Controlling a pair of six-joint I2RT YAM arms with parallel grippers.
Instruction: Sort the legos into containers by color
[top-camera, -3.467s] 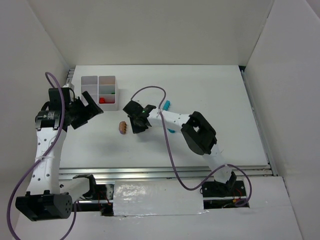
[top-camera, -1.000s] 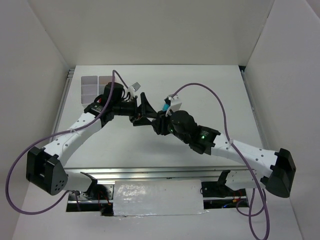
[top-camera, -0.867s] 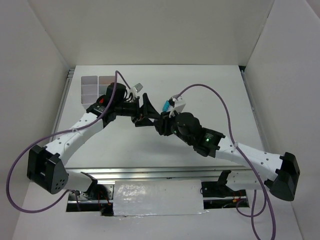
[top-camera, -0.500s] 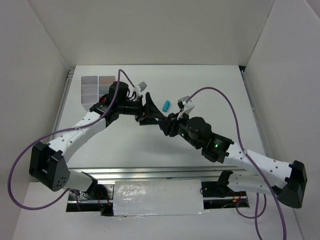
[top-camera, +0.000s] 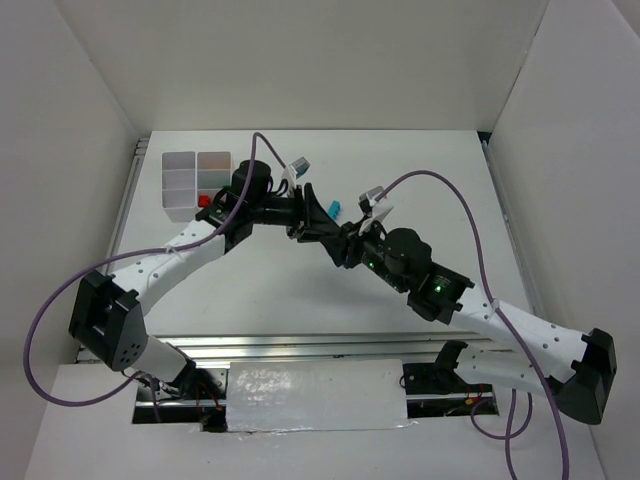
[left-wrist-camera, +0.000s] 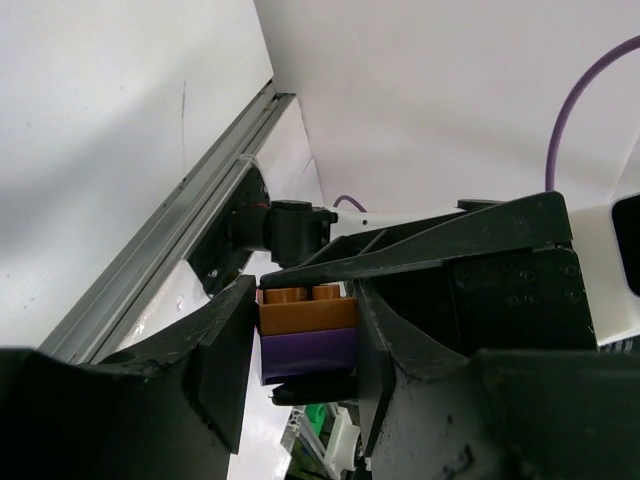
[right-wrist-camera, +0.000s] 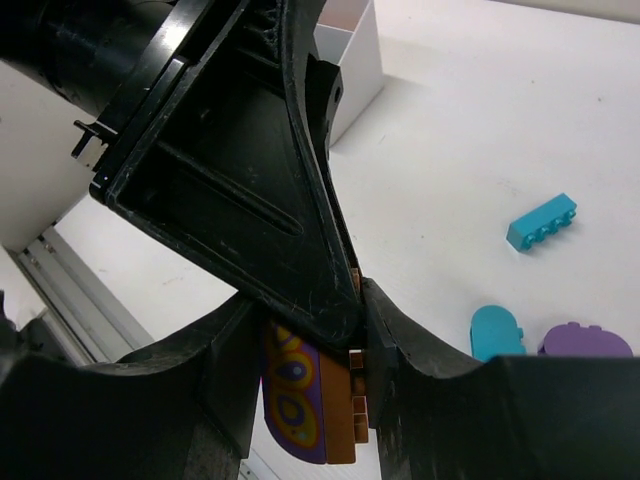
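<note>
1. Legos first: the two in play are a brown brick seated on a purple piece. They make one stack (left-wrist-camera: 305, 330), which is caught between both sets of fingers over the middle of the counter (top-camera: 430, 170).
2. The left fingers (left-wrist-camera: 225, 355) are drawn in tight on the stack, one finger against each side. Their own camera shows the brown layer on top and the purple below.
3. The right fingers (right-wrist-camera: 215, 390) are nearly closed too, gripping the same stack from the opposite direction. Between them I can see the purple face, printed with yellow rings, and the brown edge beside it.
4. One black left finger is wedged into the gap between the right fingers, right against the stack, so the two pairs cross. From overhead the stack is hidden under them.
5. A teal brick (right-wrist-camera: 541, 222) lies flat on the counter beyond the right fingers, well apart from them.
6. A teal oval (right-wrist-camera: 497, 332) and a purple oval (right-wrist-camera: 585, 340) lie side by side on the counter, just past the right-hand one of the right fingers.
7. The tray (top-camera: 196, 153) stands behind the left fingers, back along that arm near its wrist.
8. A red piece (top-camera: 204, 200) shows in one of the tray's nearer cells, but the arm covers too much to tell which.
</note>
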